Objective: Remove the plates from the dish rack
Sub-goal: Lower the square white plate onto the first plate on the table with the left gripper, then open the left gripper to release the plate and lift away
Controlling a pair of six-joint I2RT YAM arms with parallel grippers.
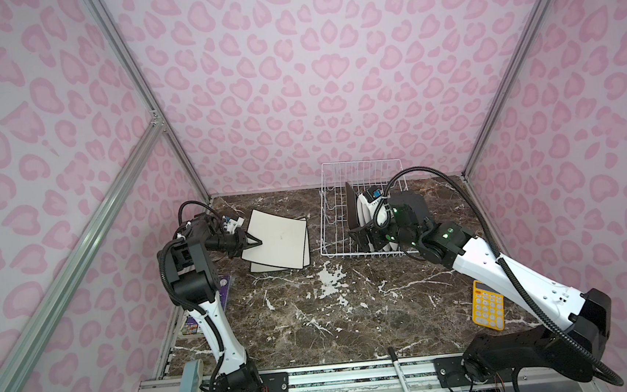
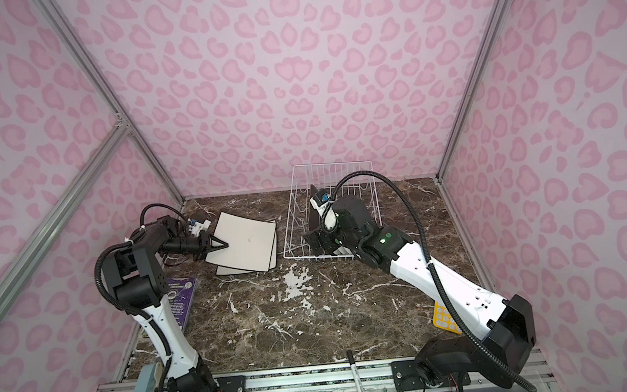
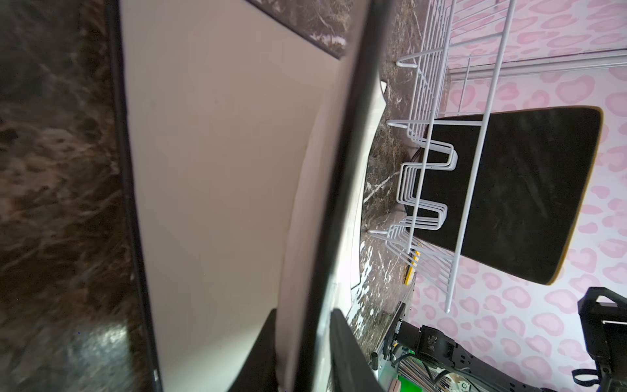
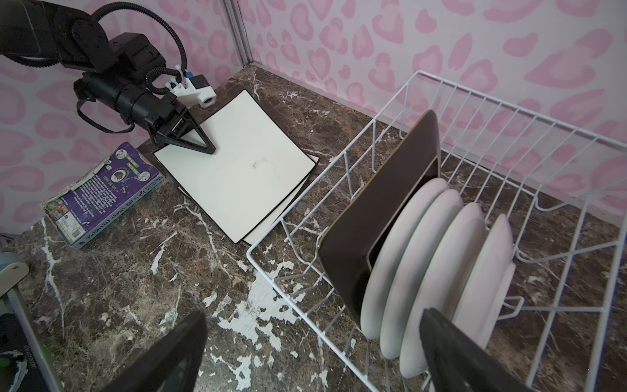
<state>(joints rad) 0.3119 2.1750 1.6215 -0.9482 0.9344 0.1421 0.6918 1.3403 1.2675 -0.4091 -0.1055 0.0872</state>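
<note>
even bright light, soft shadows; left wrist view blurred, edges warped

Table (image 1: 314, 319) of polished dark brown marble-look stone with white veins, catching glossy highlights. Dish rack (image 1: 332, 222) of thin wire with a smooth white coating. Two white square plates (image 4: 237, 169), smooth and satin, each with a thin black rim; the upper face has a faint smudge. Dark square plate (image 4: 380, 217) with a smooth brown-black glaze, a slight sheen and a gold-toned edge. Four round plates (image 4: 431, 258) showing plain white backs, smooth and matt. Book (image 4: 105, 193) with a scuffed, frayed paper cover. Yellow plastic calculator (image 1: 487, 305). Right hand (image 4: 314, 315) with matt black, finely grained plastic fingers (image 4: 454, 349). Brushed metal frame bars (image 1: 61, 270). Matt pink printed walls (image 1: 332, 69).
</note>
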